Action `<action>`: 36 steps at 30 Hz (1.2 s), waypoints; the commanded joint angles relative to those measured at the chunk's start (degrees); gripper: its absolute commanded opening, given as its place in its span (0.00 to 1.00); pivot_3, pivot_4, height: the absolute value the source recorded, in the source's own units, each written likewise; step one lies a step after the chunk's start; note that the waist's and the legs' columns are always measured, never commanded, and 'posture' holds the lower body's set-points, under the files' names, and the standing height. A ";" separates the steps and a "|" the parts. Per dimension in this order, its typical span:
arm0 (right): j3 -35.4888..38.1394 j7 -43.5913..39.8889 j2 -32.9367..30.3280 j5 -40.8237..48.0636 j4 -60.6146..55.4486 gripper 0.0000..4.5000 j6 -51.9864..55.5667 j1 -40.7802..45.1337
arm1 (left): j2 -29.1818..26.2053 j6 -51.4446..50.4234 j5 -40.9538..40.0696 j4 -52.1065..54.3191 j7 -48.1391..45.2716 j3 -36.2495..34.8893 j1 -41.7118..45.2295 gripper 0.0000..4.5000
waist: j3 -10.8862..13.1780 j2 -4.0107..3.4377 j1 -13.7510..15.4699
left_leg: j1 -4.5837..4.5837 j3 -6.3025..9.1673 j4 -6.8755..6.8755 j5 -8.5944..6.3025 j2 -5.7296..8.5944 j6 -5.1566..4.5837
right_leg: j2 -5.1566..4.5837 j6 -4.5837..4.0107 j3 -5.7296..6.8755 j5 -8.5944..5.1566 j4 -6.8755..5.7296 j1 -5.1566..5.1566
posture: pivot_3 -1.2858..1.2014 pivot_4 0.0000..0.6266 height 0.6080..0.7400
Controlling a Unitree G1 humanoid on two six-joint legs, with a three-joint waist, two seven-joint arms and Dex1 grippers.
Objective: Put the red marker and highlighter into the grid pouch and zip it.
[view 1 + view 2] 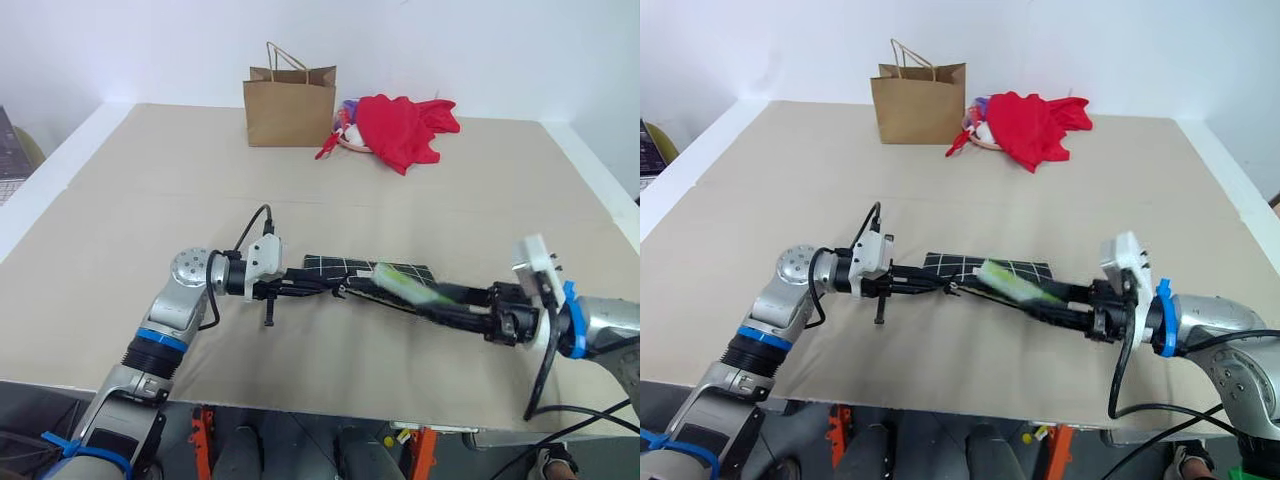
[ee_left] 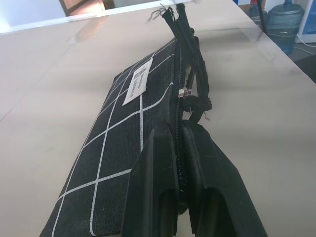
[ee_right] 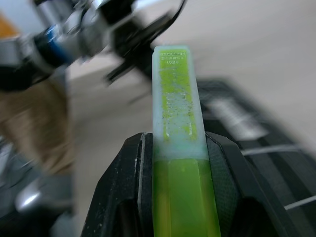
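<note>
The grid pouch (image 1: 335,265), black with white grid lines and a small white label (image 2: 137,85), lies flat on the table in the middle. My left gripper (image 2: 178,129) is shut on the pouch's zipper edge at its near end. The zipper pull (image 2: 183,92) sits a little farther along that edge. My right gripper (image 3: 173,143) is shut on the light-green highlighter (image 3: 173,98). It holds the highlighter (image 1: 405,284) low over the pouch's right half, its free end pointing toward the left gripper (image 1: 325,286). The red marker is out of view.
A brown paper bag (image 1: 290,105) stands at the back of the table, with a red cloth heap (image 1: 400,128) to its right. The table's front edge (image 1: 330,412) runs close below both arms.
</note>
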State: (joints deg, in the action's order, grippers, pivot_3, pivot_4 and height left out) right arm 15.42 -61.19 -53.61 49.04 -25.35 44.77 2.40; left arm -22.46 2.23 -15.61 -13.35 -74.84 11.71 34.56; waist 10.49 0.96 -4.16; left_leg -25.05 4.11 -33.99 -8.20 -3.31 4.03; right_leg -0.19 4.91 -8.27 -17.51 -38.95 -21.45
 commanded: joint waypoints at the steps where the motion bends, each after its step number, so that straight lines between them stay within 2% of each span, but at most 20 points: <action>1: -1.11 -0.37 -3.02 -0.91 -0.74 0.25 2.28 -1.06 | 0.45 0.15 -0.43 1.84 0.69 -0.22 1.11 0.00 | 0.00 -0.01 0.10 | 0.00 0.00 -0.02 0.00 0.02 0.00 | -0.02 0.00 0.00 0.00 0.00 0.00 | 0.52 0.24 1.00; 13: -0.50 3.63 -1.65 0.22 3.37 0.25 4.83 3.49 | 0.04 -1.30 -0.76 4.74 0.84 -0.12 -0.96 0.00 | 0.01 0.01 -0.05 | 0.00 0.00 -0.12 0.01 0.02 0.01 | -0.03 0.04 0.01 0.04 -0.02 0.01 | 0.52 0.24 1.00; 28: 2.55 -1.89 -5.23 -0.41 4.73 0.25 4.05 0.65 | -0.54 -0.88 -0.34 4.00 0.78 -0.17 -1.07 0.00 | 0.01 0.01 0.00 | 0.00 0.01 -0.10 0.01 0.02 0.01 | -0.03 0.03 0.04 0.02 -0.02 0.01 | 0.52 0.24 1.00; 36: 2.21 -2.02 -5.52 -1.91 5.66 0.25 3.65 1.25 | -0.42 -0.31 -0.31 3.55 0.57 -0.02 -0.53 0.00 | 0.01 0.01 0.01 | 0.00 0.01 -0.11 0.01 0.02 0.01 | -0.03 0.03 0.04 0.03 -0.02 0.01 | 0.52 0.24 1.00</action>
State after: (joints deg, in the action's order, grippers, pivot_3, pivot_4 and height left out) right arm 16.42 -62.66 -58.17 47.02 -19.41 49.23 2.81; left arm -22.95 1.16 -15.62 -10.71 -74.21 11.72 33.31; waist 10.50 0.97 -4.15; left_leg -25.05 4.13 -34.10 -8.19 -3.29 4.04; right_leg -0.22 4.94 -8.23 -17.48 -38.97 -21.44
